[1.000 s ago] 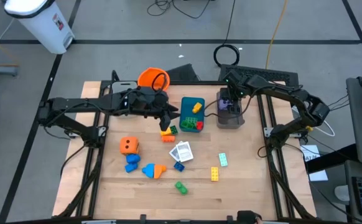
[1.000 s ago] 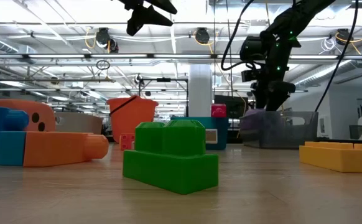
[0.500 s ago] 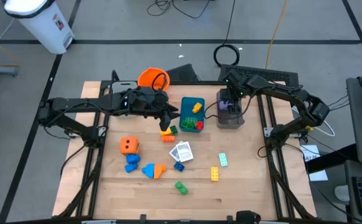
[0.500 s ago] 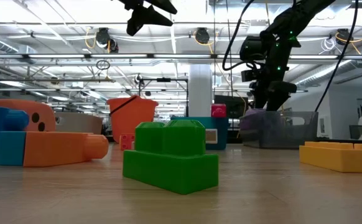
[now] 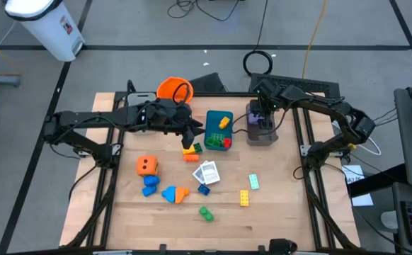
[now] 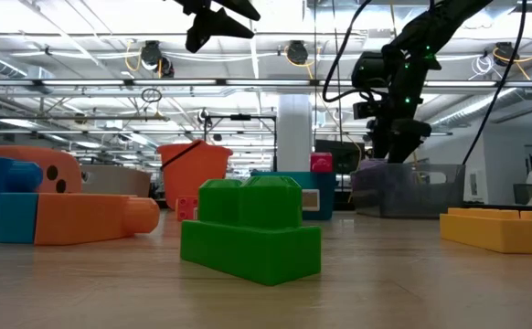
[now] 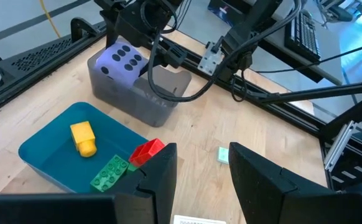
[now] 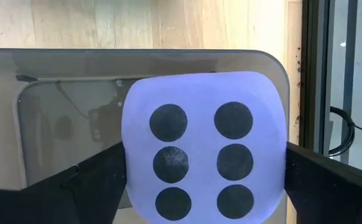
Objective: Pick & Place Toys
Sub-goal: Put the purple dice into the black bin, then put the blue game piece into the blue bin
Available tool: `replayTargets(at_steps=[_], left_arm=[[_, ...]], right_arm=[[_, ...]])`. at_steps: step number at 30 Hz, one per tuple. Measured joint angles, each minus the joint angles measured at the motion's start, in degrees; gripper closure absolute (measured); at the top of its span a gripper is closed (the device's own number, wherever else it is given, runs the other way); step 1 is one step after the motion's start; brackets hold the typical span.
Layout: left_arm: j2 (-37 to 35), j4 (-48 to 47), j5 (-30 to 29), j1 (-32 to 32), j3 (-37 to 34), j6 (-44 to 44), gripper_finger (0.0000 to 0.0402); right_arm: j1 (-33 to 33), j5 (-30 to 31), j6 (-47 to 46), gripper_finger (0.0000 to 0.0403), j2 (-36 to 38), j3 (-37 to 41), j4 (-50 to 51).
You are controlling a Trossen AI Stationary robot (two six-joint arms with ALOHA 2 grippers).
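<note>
While the right gripper [image 5: 262, 117] hangs over the grey tray [image 5: 270, 137] at the table's far right, its jaws stand wide on either side of the purple die [image 8: 203, 146], which sits in the tray six-face up; whether the fingers touch the die cannot be told.

Left gripper [image 5: 194, 134]: raised above the table beside the teal tray [image 5: 212, 117], jaws part open, holding nothing.

Teal tray: holds a yellow brick [image 7: 83, 138], a green brick [image 7: 110, 173] and a red brick [image 7: 147, 151].

Orange bucket [image 5: 173, 89]: at the far edge, behind the left arm.

Loose on the boards: orange die [image 5: 146, 166] to the left; blue and orange bricks [image 5: 167, 191] just in front of it; white cards [image 5: 207, 172] at centre; small bricks [image 5: 192, 151] below the left gripper; pale green brick [image 5: 253, 182] and yellow brick [image 5: 243, 197] to the right; green brick [image 5: 205, 212] nearest the front.

Open boards: front strip and right side near the rail.
</note>
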State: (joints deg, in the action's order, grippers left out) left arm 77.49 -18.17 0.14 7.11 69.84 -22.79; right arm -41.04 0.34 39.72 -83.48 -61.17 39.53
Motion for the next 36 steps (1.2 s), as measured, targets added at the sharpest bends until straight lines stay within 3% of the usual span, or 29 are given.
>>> replayTargets(at_steps=[4,12,17,25,36], left_arm=[[0.0,0.0,0.0,0.0,0.0,0.0,0.025],[0.0,0.0,0.0,0.0,0.0,-0.5,0.025],[0.0,0.0,0.0,0.0,0.0,-1.6,0.025],[0.0,2.5,0.0,-0.1,0.0,-2.9,0.025],[0.0,6.6,4.4,-3.1,0.0,-7.5,0.025]], right_arm=[[0.0,0.0,0.0,0.0008,0.0,0.0,-0.2],[0.0,0.1,0.0,0.0005,0.0,0.0,-1.9],[0.2,3.2,0.2,0.0005,0.5,0.0,-2.5],[3.0,4.1,-0.4,0.0006,8.0,0.0,-8.5],[12.4,4.1,-20.2,0.0006,21.6,-0.1,-12.1]])
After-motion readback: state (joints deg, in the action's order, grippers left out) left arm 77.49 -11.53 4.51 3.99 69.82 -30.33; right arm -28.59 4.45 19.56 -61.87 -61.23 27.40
